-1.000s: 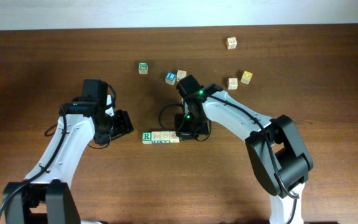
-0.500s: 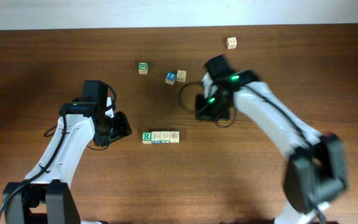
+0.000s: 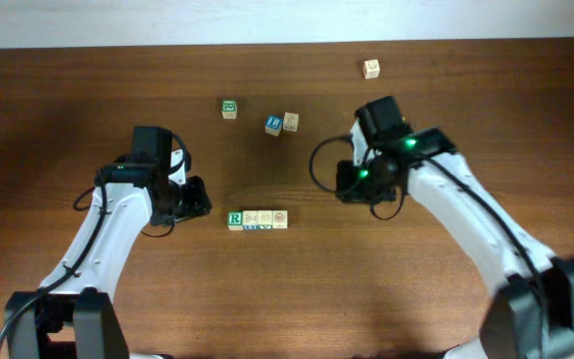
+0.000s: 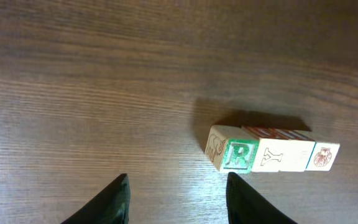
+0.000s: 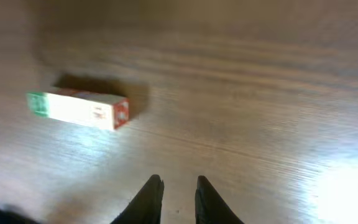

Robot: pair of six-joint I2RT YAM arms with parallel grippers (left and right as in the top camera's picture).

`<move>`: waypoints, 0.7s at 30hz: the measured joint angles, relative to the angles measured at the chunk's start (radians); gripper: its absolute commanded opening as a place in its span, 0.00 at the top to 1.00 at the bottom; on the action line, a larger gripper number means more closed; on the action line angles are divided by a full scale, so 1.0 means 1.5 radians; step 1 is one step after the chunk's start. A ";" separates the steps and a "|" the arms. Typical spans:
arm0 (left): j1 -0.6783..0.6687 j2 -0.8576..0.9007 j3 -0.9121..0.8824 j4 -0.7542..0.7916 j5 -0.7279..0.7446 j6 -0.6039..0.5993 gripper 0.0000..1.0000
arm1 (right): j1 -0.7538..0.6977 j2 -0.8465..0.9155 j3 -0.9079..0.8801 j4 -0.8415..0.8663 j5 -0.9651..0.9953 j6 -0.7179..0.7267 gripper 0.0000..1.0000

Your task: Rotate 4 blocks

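The blocks [image 3: 258, 219] lie in one tight row at the table's middle, the green R cube [image 3: 235, 218] at its left end. The left wrist view shows the row [image 4: 272, 152] with the R face [image 4: 240, 155], a Y face and a red-marked end. My left gripper [image 3: 205, 202] hovers just left of the row, open [image 4: 178, 190] with nothing between its fingers. My right gripper [image 3: 343, 186] stands well right of the row, apart from it. Its jaws [image 5: 177, 190] are a narrow gap apart over bare wood, the row [image 5: 78, 107] farther off.
Loose cubes sit at the back: a green-marked one [image 3: 229, 108], a blue-faced one [image 3: 273, 124] beside a pale one [image 3: 291, 121], and another [image 3: 371, 68] at the far right. The right arm [image 3: 466, 224] covers part of the table right of centre.
My right arm has drawn back from the row's right end toward the right, and its jaws have parted a little. The left jaws have narrowed somewhat. The row has not moved.
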 measured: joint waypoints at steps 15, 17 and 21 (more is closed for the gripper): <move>0.000 0.079 -0.001 0.011 0.020 0.008 0.62 | 0.000 0.068 -0.144 0.235 -0.092 -0.002 0.86; 0.000 0.090 -0.001 0.015 0.030 0.009 0.76 | 0.000 0.069 -0.166 0.273 -0.113 -0.003 0.86; 0.000 0.097 -0.001 0.016 0.045 0.010 1.00 | 0.000 0.069 -0.181 0.293 -0.136 0.002 0.92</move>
